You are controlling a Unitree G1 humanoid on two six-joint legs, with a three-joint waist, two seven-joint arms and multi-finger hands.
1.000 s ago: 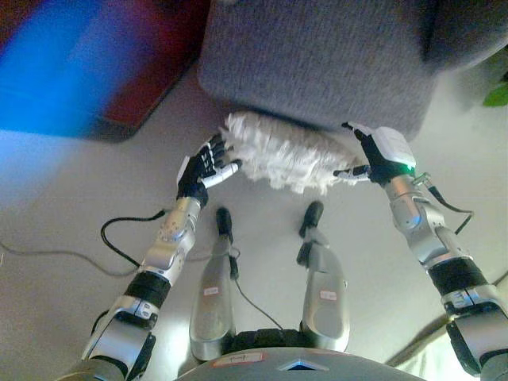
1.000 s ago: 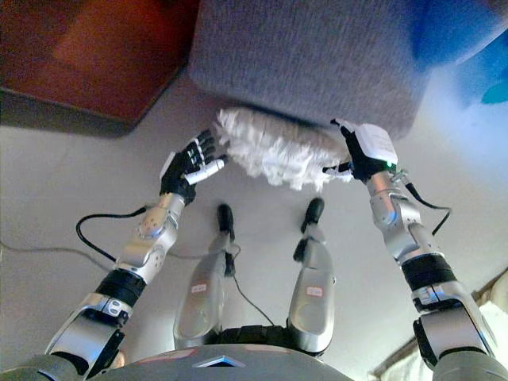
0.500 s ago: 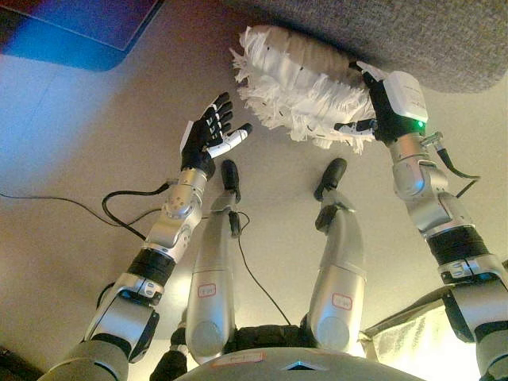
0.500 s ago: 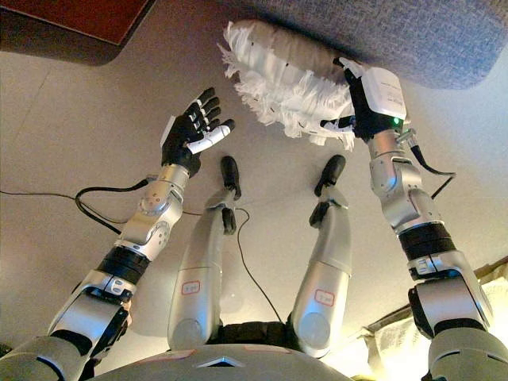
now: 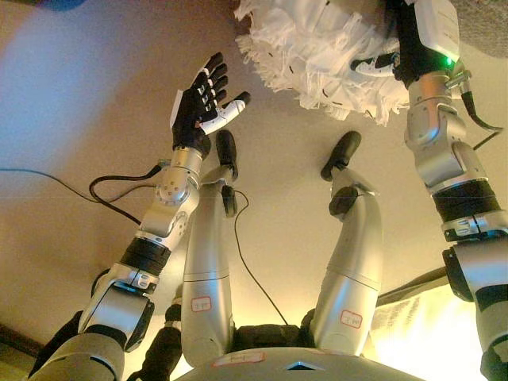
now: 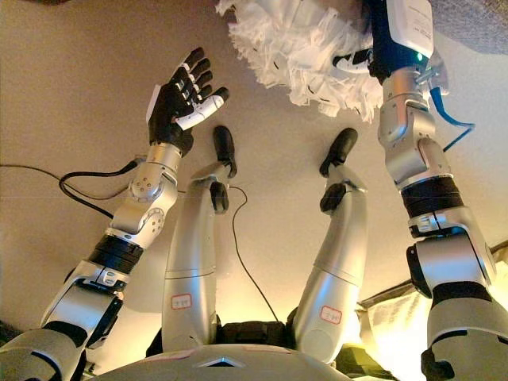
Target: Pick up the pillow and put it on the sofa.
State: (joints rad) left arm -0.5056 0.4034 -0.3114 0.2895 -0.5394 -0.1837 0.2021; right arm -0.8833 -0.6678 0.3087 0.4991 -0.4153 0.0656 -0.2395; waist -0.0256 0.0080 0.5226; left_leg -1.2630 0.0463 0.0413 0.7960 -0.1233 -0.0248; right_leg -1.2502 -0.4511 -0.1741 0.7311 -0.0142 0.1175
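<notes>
The white fringed pillow [image 5: 317, 44] lies at the top of the view, on the beige floor. My right hand [image 5: 406, 49] is at its right end, thumb curled into the fringe, not yet holding it. My left hand [image 5: 198, 103] is open, fingers spread, palm toward the pillow, a short way to its left and not touching it. A corner of the grey sofa [image 5: 486, 14] shows at the top right, just behind my right hand. The pillow's top is cut off by the view's edge.
Beige floor [image 5: 71, 95] lies under and to the left of the hands. A pale shiny cloth or bag [image 5: 421, 333] lies at the lower right beside my right arm.
The view has shifted, so the sofa has slid almost out of sight. My right hand has moved down at the pillow. My left hand has come away from the pillow's left end.
</notes>
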